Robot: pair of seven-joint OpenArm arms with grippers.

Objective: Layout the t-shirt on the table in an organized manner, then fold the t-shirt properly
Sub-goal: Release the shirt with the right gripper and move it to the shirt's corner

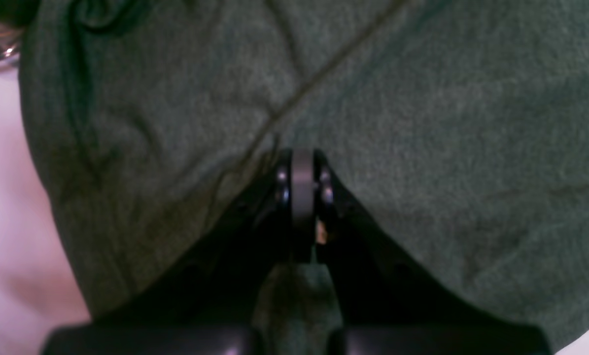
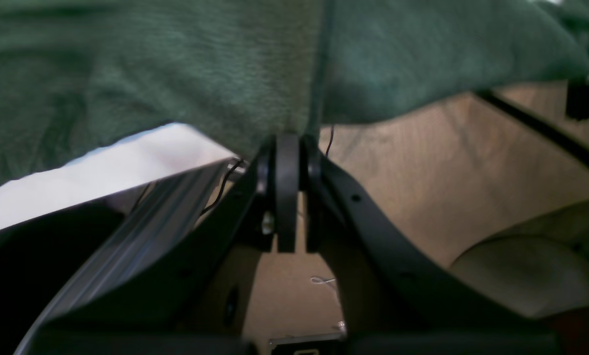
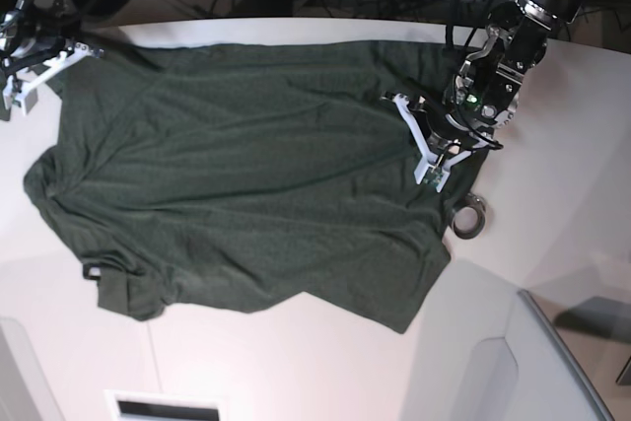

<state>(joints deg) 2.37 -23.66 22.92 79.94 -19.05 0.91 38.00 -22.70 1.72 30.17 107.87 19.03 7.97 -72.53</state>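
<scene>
Carrying everything here, the large white smooth counter [image 3: 296, 362] bears the plain dark green cloth t-shirt [image 3: 246, 175], spread nearly flat across its middle. My left gripper [image 3: 427, 150] rests on the shirt well in from the edge, jaws closed on cloth. My right gripper [image 3: 44, 71] grips the opposite corner, jaws likewise closed. Beside the left one lies a small metal ring [image 3: 470, 219].

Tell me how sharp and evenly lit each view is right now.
Left wrist: soft blur, dim, t-shirt fills the picture, table washed pinkish. Right wrist: blurred too, shirt edge and the shut right gripper dark against bright floor. Base: sharpest, even light, faint shadows along the hem.
</scene>
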